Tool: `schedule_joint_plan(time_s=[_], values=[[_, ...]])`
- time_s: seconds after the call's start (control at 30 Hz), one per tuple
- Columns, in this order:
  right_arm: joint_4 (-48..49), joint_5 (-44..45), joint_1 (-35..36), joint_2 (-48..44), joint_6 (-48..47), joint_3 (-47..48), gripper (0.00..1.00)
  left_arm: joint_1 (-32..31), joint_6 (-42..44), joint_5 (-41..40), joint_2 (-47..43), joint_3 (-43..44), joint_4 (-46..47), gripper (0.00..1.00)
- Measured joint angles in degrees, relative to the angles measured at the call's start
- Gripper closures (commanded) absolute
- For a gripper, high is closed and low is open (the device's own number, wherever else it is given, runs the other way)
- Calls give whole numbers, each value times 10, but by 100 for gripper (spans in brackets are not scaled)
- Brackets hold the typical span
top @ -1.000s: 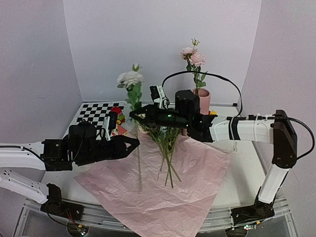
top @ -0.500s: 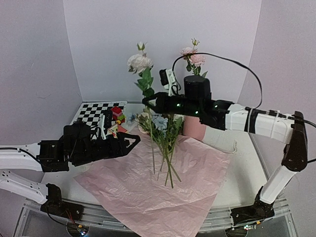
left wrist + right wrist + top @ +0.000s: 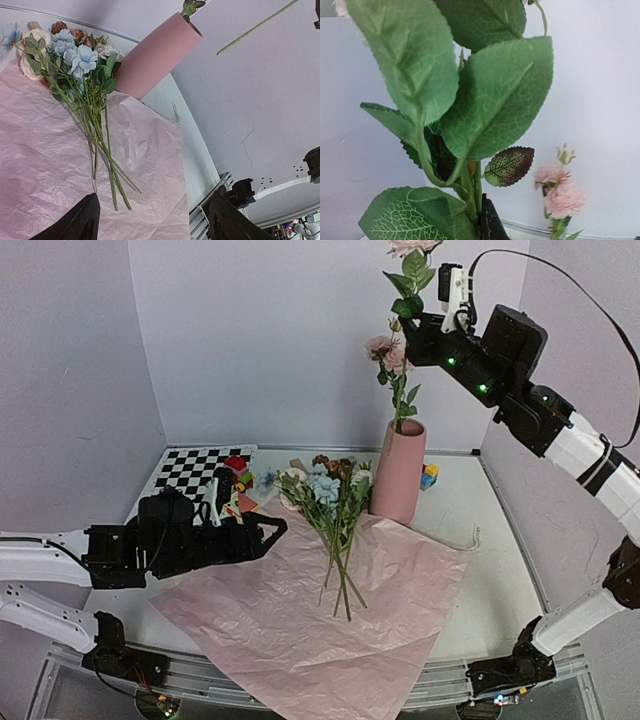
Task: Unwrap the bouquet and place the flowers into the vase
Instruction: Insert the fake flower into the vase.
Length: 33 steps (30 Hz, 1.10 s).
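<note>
The bouquet is unwrapped. Several flowers [image 3: 335, 505] lie in a loose bunch on the flat pink paper [image 3: 300, 625], blooms toward the back; the left wrist view shows these flowers [image 3: 75, 55] too. The pink vase [image 3: 398, 472] stands behind them with pale pink blooms [image 3: 388, 350] in it. High above the vase, my right gripper [image 3: 422, 338] is shut on the stem of a leafy flower [image 3: 410, 280]. Its leaves [image 3: 485, 105] fill the right wrist view, the stem pinched at the gripper [image 3: 481, 220]. My left gripper [image 3: 275, 530] hovers open and empty over the paper's left side.
A checkerboard mat [image 3: 190, 468] and toy blocks [image 3: 236, 472] lie at the back left. More coloured blocks [image 3: 428, 476] sit right of the vase. The paper hangs over the table's front edge [image 3: 470, 665]. The vase [image 3: 155, 55] and paper [image 3: 45, 165] appear in the left wrist view.
My right gripper has lifted the leafy cream flower from above the paper to high above the vase. My left gripper has barely moved.
</note>
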Motion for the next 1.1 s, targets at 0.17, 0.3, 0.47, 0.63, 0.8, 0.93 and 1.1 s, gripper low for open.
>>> schedule_joint_plan(time_s=[0.17, 0.3, 0.47, 0.63, 0.8, 0.93, 1.1], values=[[2, 20, -45, 31, -43, 48, 100, 0, 0, -4, 17, 0, 0, 24], [7, 24, -77, 60, -61, 80, 100, 0, 0, -7, 26, 0, 0, 24], [17, 19, -114, 93, -63, 103, 100, 0, 0, -17, 39, 2, 0, 24], [26, 8, -142, 119, -49, 109, 100, 0, 0, -20, 57, 10, -1, 25], [37, -6, -165, 131, -15, 96, 100, 0, 0, -26, 70, 16, -2, 25], [62, -11, -178, 132, 17, 48, 95, 0, 0, -31, 79, 25, -4, 25], [89, -6, -187, 141, 52, -42, 73, 0, 0, -33, 87, 30, -9, 25]])
